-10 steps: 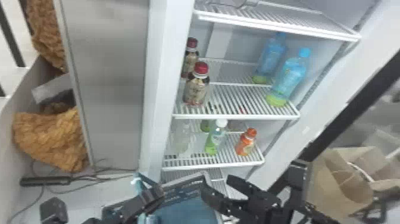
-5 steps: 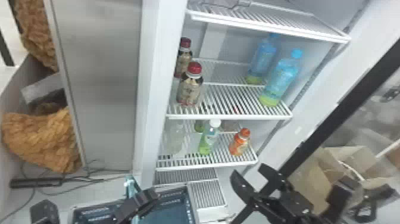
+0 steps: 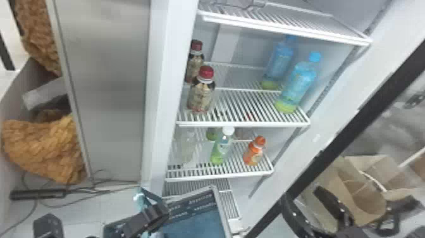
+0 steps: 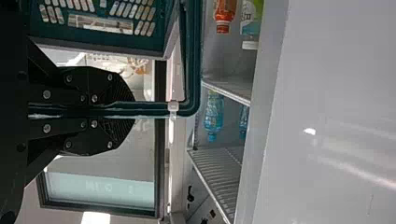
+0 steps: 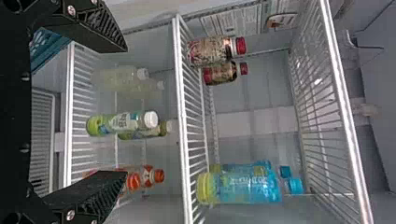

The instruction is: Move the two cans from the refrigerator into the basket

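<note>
Right gripper (image 3: 301, 193) is swinging rightward, empty and spread, the upright orange bottle (image 3: 254, 153) standing to its upper left; left gripper (image 4: 134, 109) is clasping the basket handle (image 4: 193, 56).

Opens wide on the middle white wire shelf (image 3: 243, 124), between brown red-capped plastic bottle (image 3: 201, 93) near the left front corner and tall blue plastic bottle (image 3: 298, 84) near the right. Narrows on the lower white wire shelf (image 3: 218, 175) between green white-capped bottle (image 3: 222, 147) and small orange bottle (image 3: 254, 152). Meets teal slatted plastic basket (image 3: 193, 204) below.
</note>
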Available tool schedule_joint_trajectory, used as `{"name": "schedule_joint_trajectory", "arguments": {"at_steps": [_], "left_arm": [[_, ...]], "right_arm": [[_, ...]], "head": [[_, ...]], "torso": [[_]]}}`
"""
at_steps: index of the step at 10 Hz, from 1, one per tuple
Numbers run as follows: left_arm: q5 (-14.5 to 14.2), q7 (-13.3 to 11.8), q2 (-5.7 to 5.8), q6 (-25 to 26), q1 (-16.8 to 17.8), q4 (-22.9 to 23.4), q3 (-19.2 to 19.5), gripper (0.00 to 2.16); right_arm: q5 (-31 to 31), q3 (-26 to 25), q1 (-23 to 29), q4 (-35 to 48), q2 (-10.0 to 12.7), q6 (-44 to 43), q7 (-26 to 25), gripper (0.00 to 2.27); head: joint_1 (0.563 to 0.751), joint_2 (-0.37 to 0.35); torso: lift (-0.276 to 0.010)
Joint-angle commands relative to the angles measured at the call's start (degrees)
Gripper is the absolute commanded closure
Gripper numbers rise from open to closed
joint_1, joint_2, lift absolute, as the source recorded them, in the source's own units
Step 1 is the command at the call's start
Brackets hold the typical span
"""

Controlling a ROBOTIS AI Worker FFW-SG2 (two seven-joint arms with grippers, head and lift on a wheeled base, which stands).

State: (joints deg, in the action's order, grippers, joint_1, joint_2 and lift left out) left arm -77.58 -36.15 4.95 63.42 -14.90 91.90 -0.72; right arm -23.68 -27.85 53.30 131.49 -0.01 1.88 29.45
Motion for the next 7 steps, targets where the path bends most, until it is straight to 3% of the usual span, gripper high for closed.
{"name": "schedule_joint_trajectory", "arguments": {"at_steps": [1, 7], "left_arm": [[0.3, 0.1, -0.03, 0.1, 0.0, 0.0, -0.1, 1.19], [1.3, 0.4, -0.12, 0.7, -0.3, -0.1, 1.1, 1.19]], "right_arm": [[-0.5, -0.1, 2.0, -1.6, 0.1, -4.3, 0.1, 0.12], [-1.1, -0.8, 6.6, -1.9, 0.1, -10.6, 0.4, 0.12]], "head": [[0.695, -0.35], [0.695, -0.35]], "torso": [[-0.031], [-0.031]]}}
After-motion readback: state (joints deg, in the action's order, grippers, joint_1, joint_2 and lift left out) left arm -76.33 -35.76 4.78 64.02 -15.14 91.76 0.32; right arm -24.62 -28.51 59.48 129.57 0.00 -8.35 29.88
